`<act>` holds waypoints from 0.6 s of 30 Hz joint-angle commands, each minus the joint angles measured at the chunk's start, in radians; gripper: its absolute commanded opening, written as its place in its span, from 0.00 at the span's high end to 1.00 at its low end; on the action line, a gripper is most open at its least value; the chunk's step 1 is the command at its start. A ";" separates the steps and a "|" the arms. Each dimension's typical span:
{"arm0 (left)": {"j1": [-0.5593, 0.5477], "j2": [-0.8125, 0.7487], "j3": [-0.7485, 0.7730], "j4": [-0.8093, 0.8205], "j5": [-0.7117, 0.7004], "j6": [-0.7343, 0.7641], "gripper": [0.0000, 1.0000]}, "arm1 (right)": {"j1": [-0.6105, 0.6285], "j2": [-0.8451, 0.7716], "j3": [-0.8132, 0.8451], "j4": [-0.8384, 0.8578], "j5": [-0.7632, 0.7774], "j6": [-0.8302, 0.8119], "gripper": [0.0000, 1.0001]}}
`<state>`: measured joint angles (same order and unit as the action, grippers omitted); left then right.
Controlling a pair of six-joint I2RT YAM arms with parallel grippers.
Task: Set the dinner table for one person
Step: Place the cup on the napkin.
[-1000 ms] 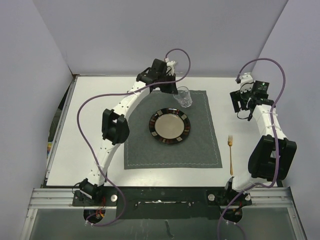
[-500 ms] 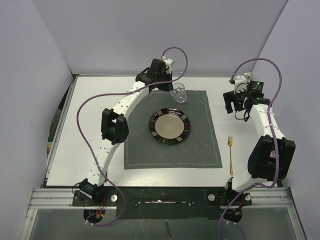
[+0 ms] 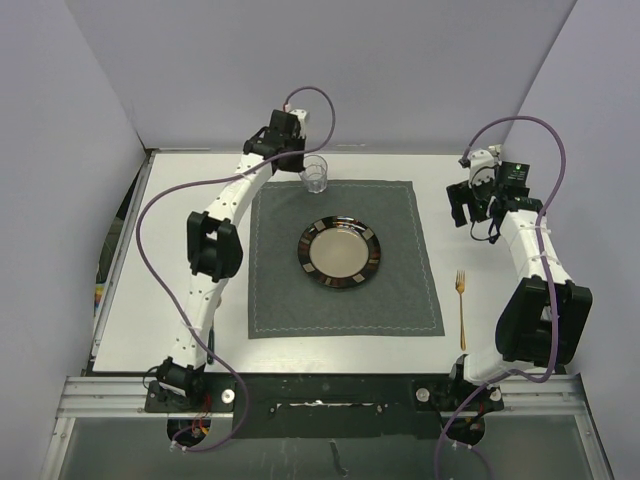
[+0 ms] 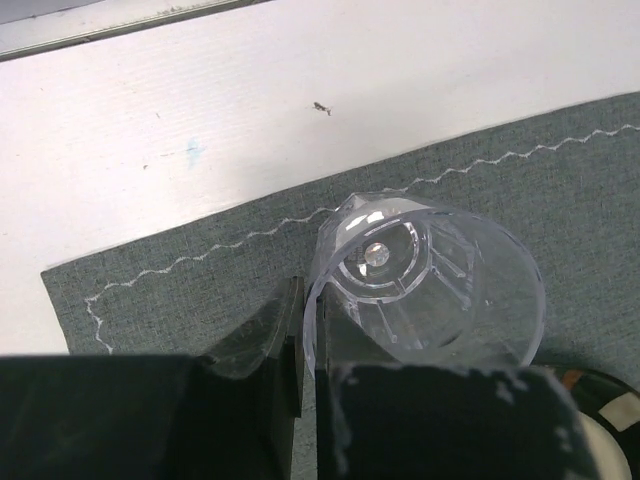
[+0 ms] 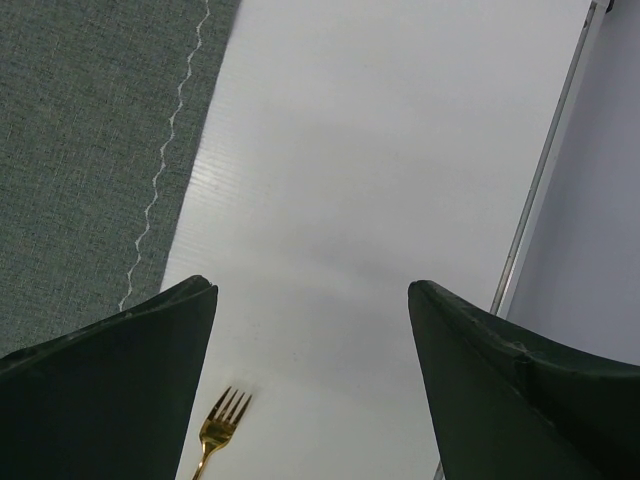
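A clear glass (image 3: 314,174) is at the far left part of the dark grey placemat (image 3: 400,290) on the white dinner table (image 3: 180,260). My left gripper (image 3: 303,166) is shut on the glass's rim. In the left wrist view one of its fingers (image 4: 272,325) is outside the glass (image 4: 430,280) and the other inside. I cannot tell whether the glass rests on the mat. A dark plate (image 3: 340,252) lies mid-mat. A gold fork (image 3: 461,305) lies right of the mat. My right gripper (image 3: 468,208) is open and empty above the table, beyond the fork (image 5: 222,420).
White walls close in the table on the left, far and right sides. A metal rail (image 3: 320,395) runs along the near edge by the arm bases. The plate's rim shows at the lower right of the left wrist view (image 4: 610,400).
My left gripper has carried the glass leftward along the mat's far edge, from right of the plate to its far left. The right gripper shifted slightly left, then held still.
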<state>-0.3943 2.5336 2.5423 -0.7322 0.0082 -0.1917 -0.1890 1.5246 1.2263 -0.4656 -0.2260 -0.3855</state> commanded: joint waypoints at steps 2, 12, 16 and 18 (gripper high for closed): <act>-0.027 -0.008 0.045 0.030 0.023 0.016 0.97 | 0.001 -0.046 -0.002 0.033 -0.017 0.008 0.20; -0.112 -0.119 0.012 -0.013 0.187 -0.024 0.98 | 0.006 -0.042 0.013 0.030 -0.027 0.011 0.21; -0.129 -0.271 -0.181 0.030 0.218 -0.017 0.99 | 0.008 -0.045 0.001 0.031 -0.032 0.001 0.20; -0.134 -0.343 -0.262 0.039 0.207 -0.005 0.99 | 0.008 -0.045 0.001 0.032 -0.033 -0.004 0.20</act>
<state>-0.5274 2.4424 2.3768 -0.7555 0.1730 -0.2043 -0.1879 1.5238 1.2263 -0.4652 -0.2344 -0.3851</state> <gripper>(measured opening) 0.039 0.796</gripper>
